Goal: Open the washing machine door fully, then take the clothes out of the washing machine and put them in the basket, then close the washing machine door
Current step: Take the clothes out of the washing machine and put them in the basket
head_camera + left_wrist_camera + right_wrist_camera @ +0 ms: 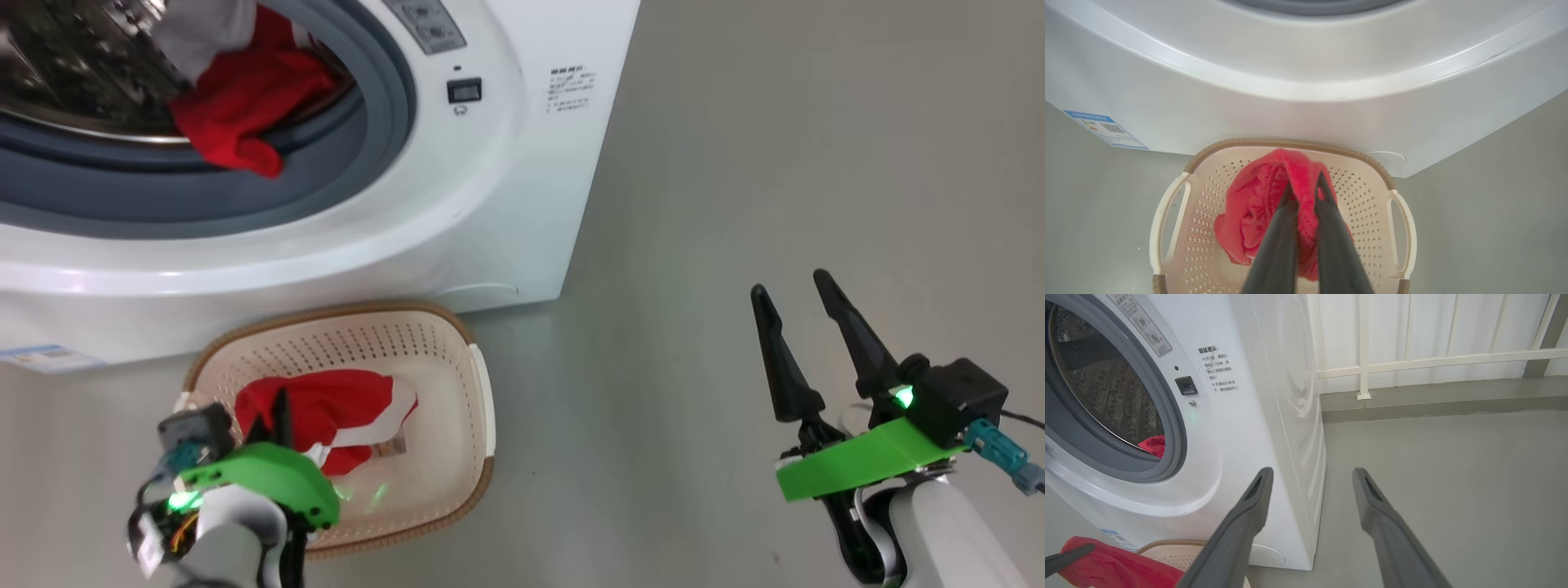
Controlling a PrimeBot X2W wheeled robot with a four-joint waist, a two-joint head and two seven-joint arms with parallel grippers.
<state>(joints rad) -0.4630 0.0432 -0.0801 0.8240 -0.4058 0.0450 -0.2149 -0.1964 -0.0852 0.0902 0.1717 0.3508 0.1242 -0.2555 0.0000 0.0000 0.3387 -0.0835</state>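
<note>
**drumwatcher:** quick check, what's your left gripper up to atm?

**spincycle_42:** its two dark fingers are pressed in on a fold of a red garment, with cloth bunched between them and spilling over the tips. The rest hangs down inside the basket. The basket sits on the grey floor, right up against the front of the washing machine, just below the drum mouth. Can't tell if the cloth touches the basket bottom tbh

**drumwatcher:** and your other arm?

**spincycle_42:** your right gripper is out past the machine's right side, over the floor and well apart from the basket. Its fingers are spread wide and point up the head view

**drumwatcher:** more laundry in there?

**spincycle_42:** yep, another red piece lies at the lip of the steel drum, with one end drooping onto the grey rubber ring. There's a blue label on the machine's lower corner, near the basket
</note>
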